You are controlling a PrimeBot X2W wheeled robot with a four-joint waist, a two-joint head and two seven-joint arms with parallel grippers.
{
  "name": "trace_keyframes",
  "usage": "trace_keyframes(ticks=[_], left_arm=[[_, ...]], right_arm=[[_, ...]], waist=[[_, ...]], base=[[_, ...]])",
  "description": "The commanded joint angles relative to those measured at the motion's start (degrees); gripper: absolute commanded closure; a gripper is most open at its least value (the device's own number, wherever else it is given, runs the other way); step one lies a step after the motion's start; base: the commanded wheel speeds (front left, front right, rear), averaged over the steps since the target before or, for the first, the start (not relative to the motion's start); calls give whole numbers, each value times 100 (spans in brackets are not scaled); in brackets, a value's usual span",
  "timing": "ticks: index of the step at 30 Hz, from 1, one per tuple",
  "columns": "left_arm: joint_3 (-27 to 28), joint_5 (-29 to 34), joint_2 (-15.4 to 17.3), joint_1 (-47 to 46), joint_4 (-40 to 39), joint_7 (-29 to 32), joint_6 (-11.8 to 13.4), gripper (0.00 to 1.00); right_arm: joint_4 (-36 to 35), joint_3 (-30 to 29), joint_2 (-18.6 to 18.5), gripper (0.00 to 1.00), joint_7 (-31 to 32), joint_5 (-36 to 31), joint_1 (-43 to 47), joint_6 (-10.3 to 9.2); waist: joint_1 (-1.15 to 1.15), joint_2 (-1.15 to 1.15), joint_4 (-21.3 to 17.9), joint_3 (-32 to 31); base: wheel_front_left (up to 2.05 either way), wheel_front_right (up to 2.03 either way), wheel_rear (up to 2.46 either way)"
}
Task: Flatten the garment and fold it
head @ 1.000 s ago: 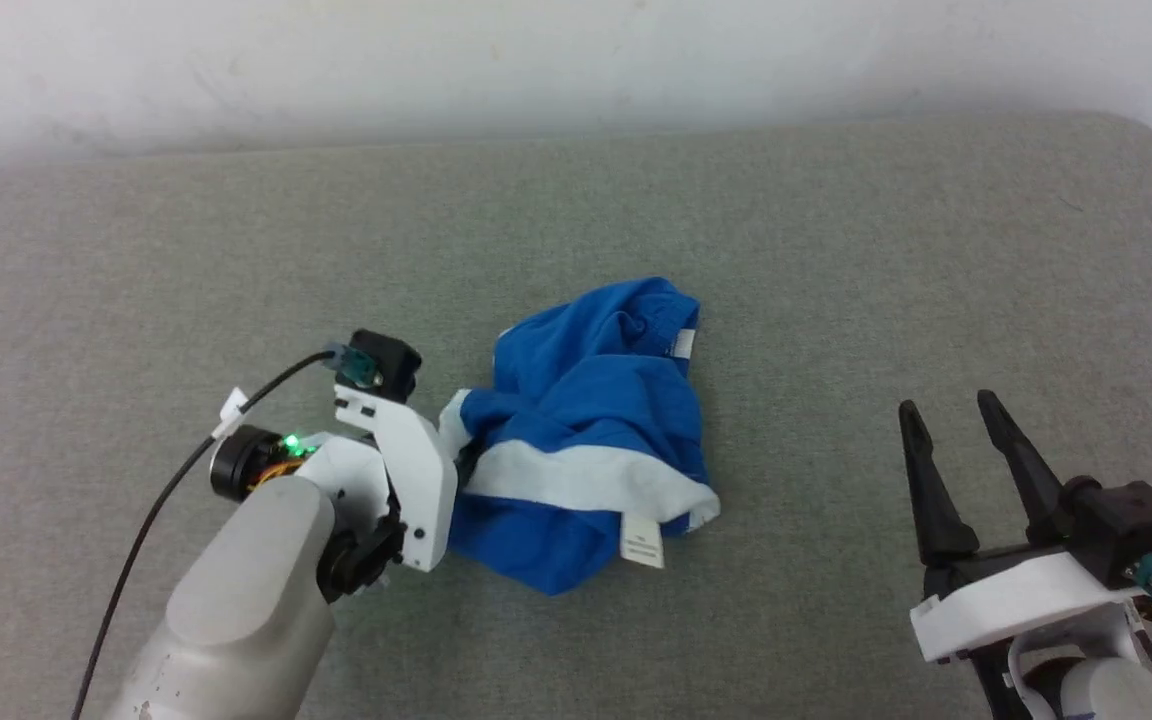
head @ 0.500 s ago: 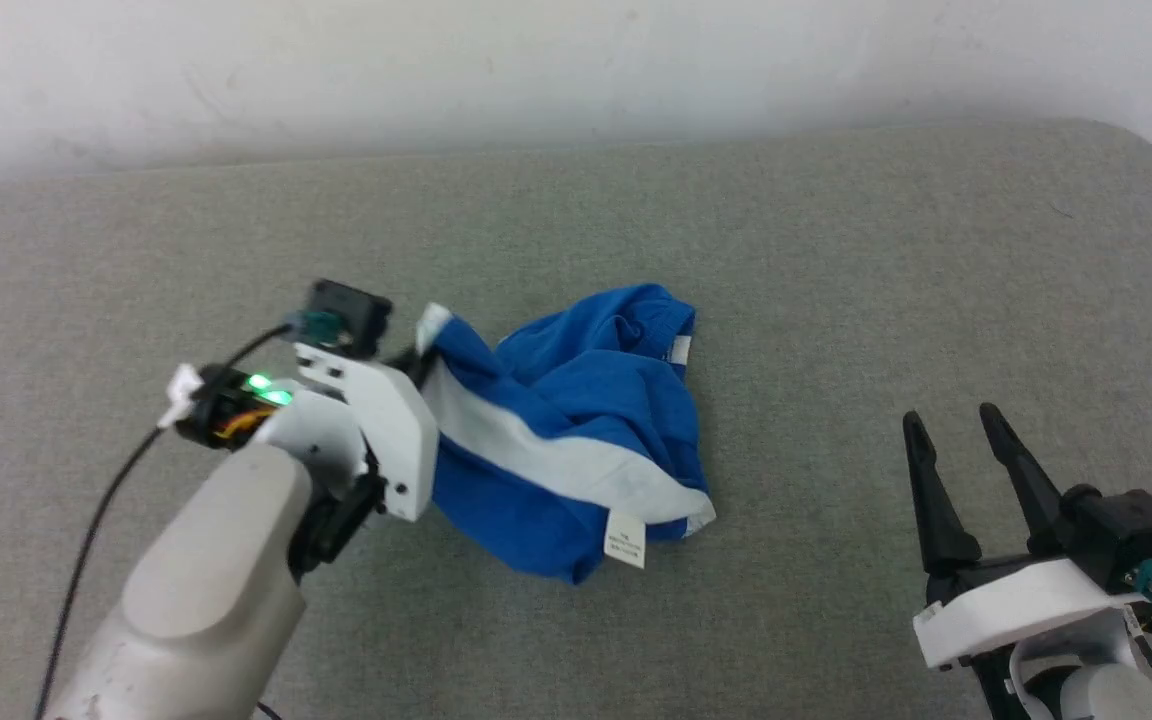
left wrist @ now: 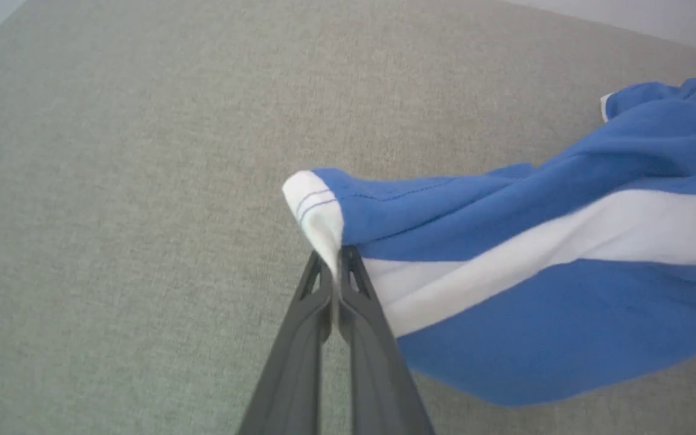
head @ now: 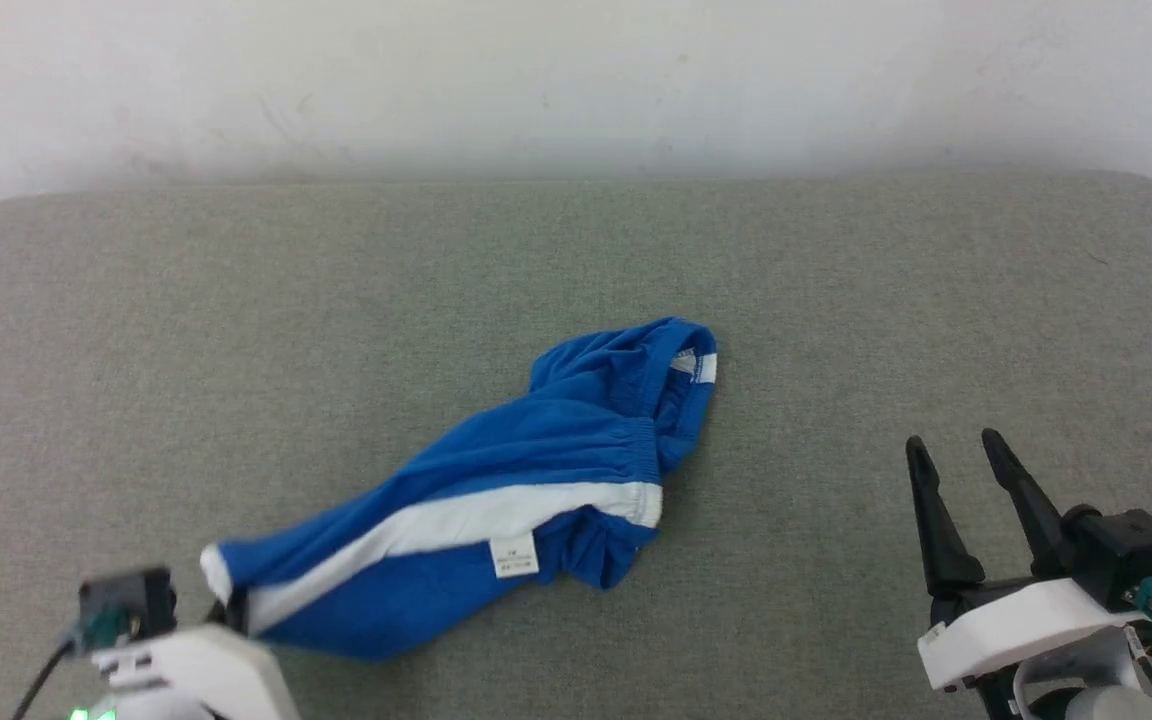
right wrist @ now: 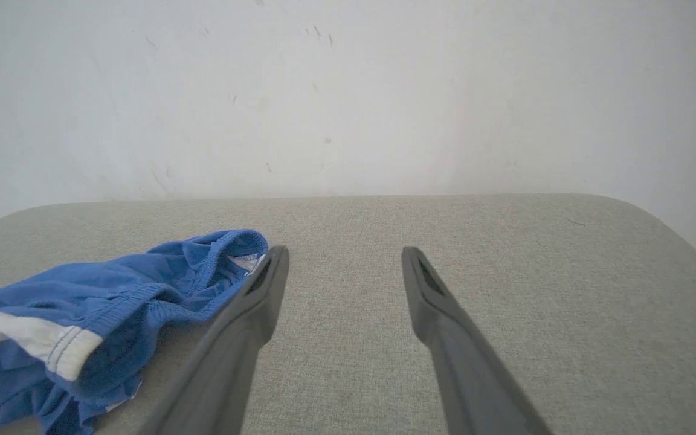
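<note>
Two grippers, one busy: your left gripper [left wrist: 336, 260] is pinched tight on the white hem corner of the shorts [head: 496, 500], likely to drag them flat along the grey cushion [head: 836, 300]. Right of the shorts, your right gripper [head: 952, 441] waits spread and empty. Beyond the shorts stands a white wall [head: 576, 80]; I see nothing in your way.

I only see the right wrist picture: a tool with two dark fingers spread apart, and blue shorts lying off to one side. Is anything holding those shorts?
Observer: Yes. The left tool is shut on a white-edged corner of the garment.
Operator: So is the cloth flat now?
Observer: No. In the head view it runs as a long diagonal strip away from that tool, and the waistband at the far end is bunched.
</note>
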Motion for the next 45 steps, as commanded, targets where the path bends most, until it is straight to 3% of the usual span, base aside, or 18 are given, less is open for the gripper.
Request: trace_keyframes(ticks=[1,3,5,6,7,9,14,17,22,28,34,40,42,45], left_arm=[[137,-204,-136,358,37,-193,70,100],[184,-359,-268,562,171,-365,0,100],[211,-433,-385,610,337,-622,-123,16],[211,-433,-385,610,337,-622,-123,16],[248,-447,-493,578,487,-966,-253,0],[261,-420,-526,549,550,-1155,-312,0],[430,-171,-719,389,800,-2502,-563,0],[467,54,-782,314,883,-2829,-708,0],[630,570,-990,275,642,-2917,-915,0],[724,1114,-1304,298,503,-2920,-1083,0],[739,1375,-1572,203,503,-2921,-1257,0],[779,1529,-1800,137,557,-2921,-1410,0],[836,1564,-1860,141,573,-2921,-1441,0],[934,1612,-1932,190,603,-2922,-1491,0]], right_arm=[[-24,-3,11,0,14,2,62,-5],[-23,-16,11,0,23,-5,78,-5],[-20,-15,11,0,41,-15,95,-5],[-20,-15,11,0,41,-15,95,-5],[-21,-3,11,0,62,-28,117,-5],[-26,5,11,0,76,-36,132,-5],[-68,26,11,0,139,-52,234,-5],[-90,31,11,0,180,-31,297,-5],[1,345,11,0,466,181,283,-5],[488,994,11,0,1422,489,-143,-5],[1060,1631,11,0,2100,954,-821,-5],[1776,1886,11,0,2469,1405,-1355,-5],[1894,1904,11,100,2377,1541,-1475,-5],[2004,1874,11,100,2262,1566,-1511,-5]], waist=[[1,0,31,-21],[1,0,61,-44],[1,0,78,-79],[1,0,78,-79],[1,0,88,-131],[1,0,89,-164],[1,0,97,-325],[1,0,122,-388],[1,0,194,-453],[1,0,433,-416],[1,0,761,-361],[1,0,1017,-297],[1,0,1041,-284],[1,0,1027,-307]], base=[[0,0,0],[0,0,0],[0,0,0],[0,0,0],[0,0,0],[0,0,0],[0,0,0],[0,0,0],[0,0,0],[0,0,0],[0,0,0],[0,0,0],[0,0,0],[0,0,0]])
